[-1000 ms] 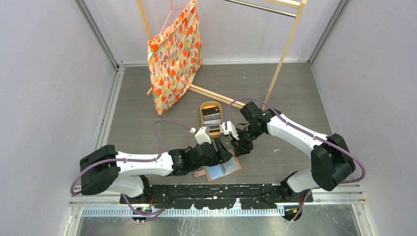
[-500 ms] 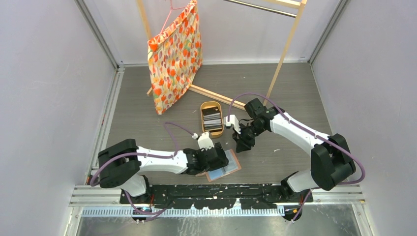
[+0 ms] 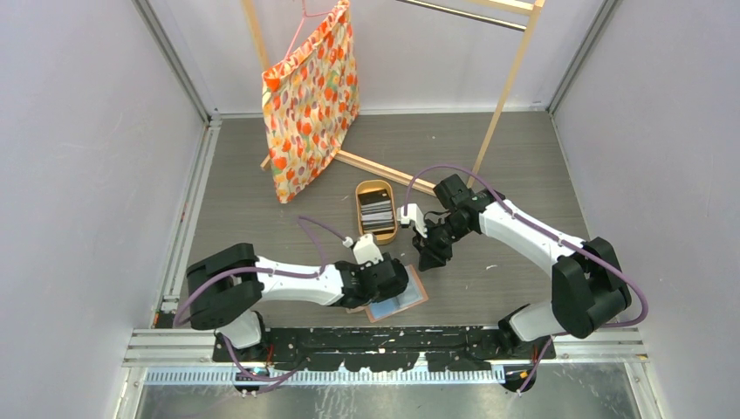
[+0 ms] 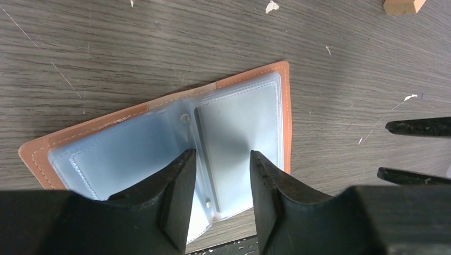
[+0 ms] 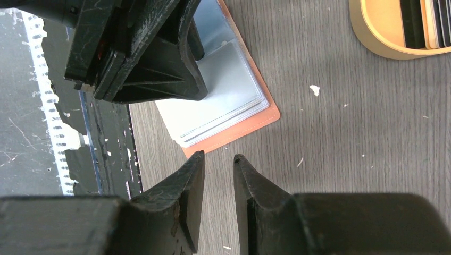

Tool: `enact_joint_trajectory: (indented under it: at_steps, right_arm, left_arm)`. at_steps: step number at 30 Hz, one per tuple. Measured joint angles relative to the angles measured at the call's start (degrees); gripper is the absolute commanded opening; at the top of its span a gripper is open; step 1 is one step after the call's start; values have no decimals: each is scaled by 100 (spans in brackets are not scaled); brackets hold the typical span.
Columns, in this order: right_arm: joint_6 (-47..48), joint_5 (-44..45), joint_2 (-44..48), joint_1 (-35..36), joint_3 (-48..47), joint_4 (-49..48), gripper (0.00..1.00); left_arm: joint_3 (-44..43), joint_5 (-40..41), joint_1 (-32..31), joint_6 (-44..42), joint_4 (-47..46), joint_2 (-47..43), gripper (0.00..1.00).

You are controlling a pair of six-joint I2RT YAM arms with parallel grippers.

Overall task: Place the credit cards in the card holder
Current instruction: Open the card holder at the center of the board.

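The card holder (image 4: 234,117) lies opened flat on the wood-grain counter (image 4: 106,48), with a stitched salmon leather rim around glossy, pale-blue plastic sleeves. The left hand (image 4: 220,159) points down over its fold, black jaws parted and gripping nothing, perhaps touching a sleeve. The right hand (image 5: 218,158) hovers beside it, narrowly parted and empty. The credit cards (image 5: 433,21) sit packed in an oval wooden tray (image 5: 372,37).

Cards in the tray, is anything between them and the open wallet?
Yes. The left gripper sits over the wallet, covering part of its pockets. Otherwise only small crumbs lie between the tray and the wallet.
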State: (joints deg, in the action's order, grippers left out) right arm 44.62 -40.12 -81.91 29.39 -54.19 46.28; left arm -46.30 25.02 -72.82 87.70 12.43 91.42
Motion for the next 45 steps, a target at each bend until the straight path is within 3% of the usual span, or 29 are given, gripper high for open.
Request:
enact_joint_trajectory:
  at_steps: [6,15,21,29,34,45]
  right_arm:
    - [0,0,0,0,0,0,31]
    - [0,0,0,0,0,0,31]
    - [-46,-42,-39,0,-2,2,31]
    - [-352,-354,-693,0,-240,122,27]
    - [-551,-354,-1029,63,-343,175,16]
    - [-1248,-94,-1615,809,-577,131,9]
  left_arm:
    - [-44,37,2,20,-13,94,32]
    - [33,-7,44,-66,-177,129,9]
    - [337,-66,92,-258,-586,-31,1]
    - [1038,-214,195,-540,-1355,-413,0]
    - [1646,-319,238,-802,-2135,-706,0]
    - [2332,-588,356,-1176,-3491,-780,1]
